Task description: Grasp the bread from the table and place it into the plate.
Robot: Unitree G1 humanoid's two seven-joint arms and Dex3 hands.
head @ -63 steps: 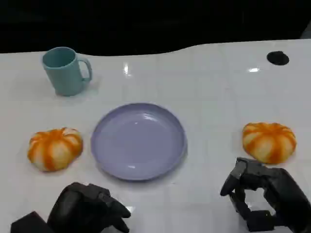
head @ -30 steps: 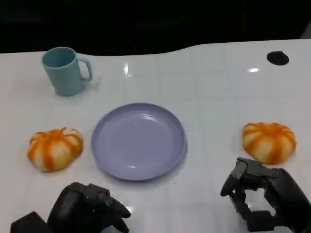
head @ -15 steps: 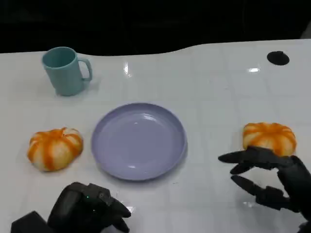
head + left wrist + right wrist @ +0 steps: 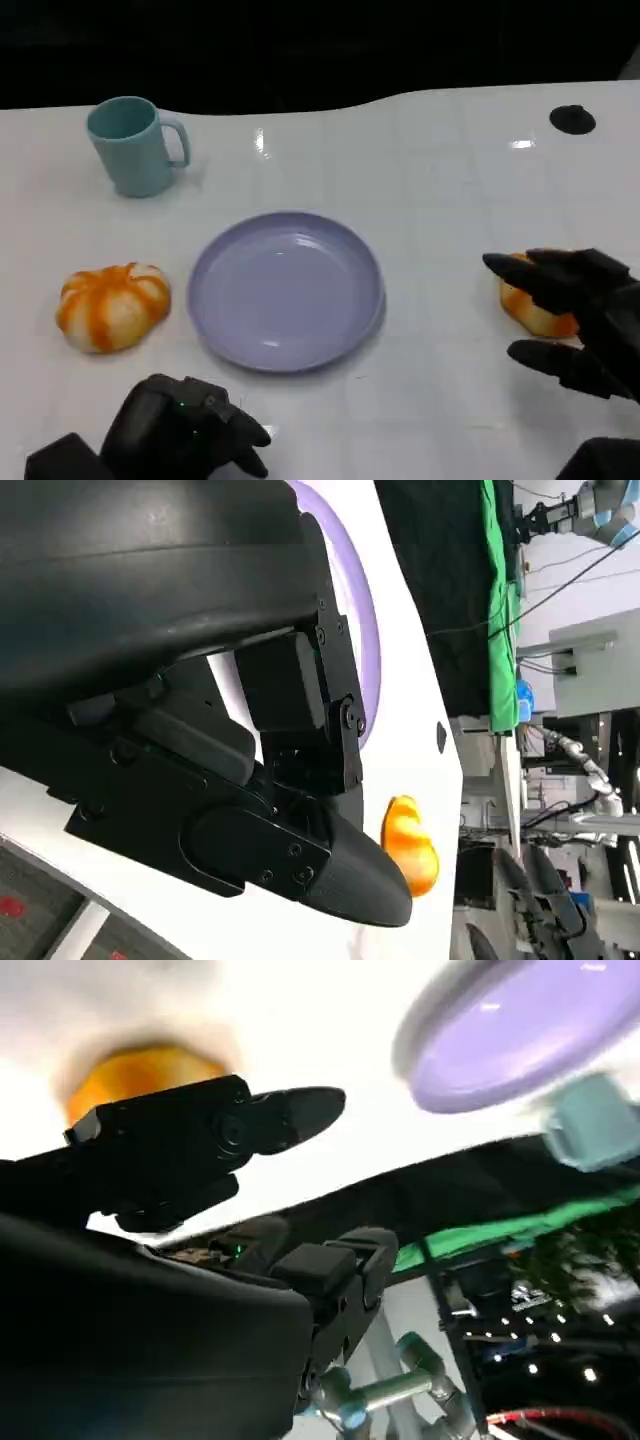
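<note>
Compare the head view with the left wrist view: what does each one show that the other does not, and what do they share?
Head view alone: the teal mug and the left bread. Left wrist view alone: a green cloth and lab equipment beyond the table. Both: the purple plate, both hands, the right bread and the white table.

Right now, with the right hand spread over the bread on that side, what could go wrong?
The right hand is open above the right bread, not yet gripping; closing off-centre could roll the rounded bun away. The purple plate has a raised rim, so a low carry might clip it.
</note>
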